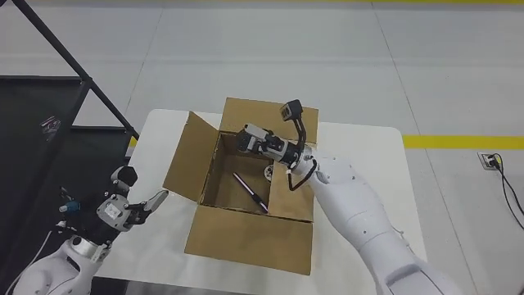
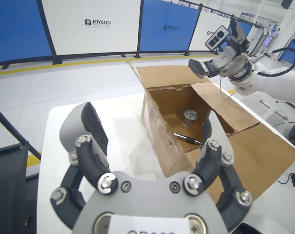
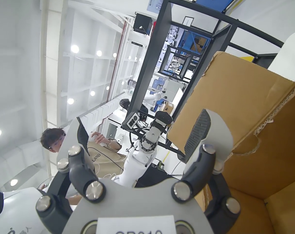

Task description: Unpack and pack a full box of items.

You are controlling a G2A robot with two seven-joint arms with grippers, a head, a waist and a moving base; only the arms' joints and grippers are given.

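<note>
The cardboard box stands on the white table with its flaps open, the right one leaning in over the opening. On its floor lie a dark pen with a silvery end and, near it toward the far wall, a small upright metal cylinder

The right gripper hangs above the far part of the box. Its forearm crosses the right flap and its wrist is bent, so the fingers lie nearly level and point to the robot's left. The fingers are spread wide with nothing between them

The left gripper hovers over the table's near left corner, well apart from the box and aimed at it, jaws also wide and holding nothing

Dark handling symbols are printed on the box's side wall. The fence panels behind carry a logo with lettering. Each gripper's base bears a white label whose characters are cut off by the frame edge
</note>
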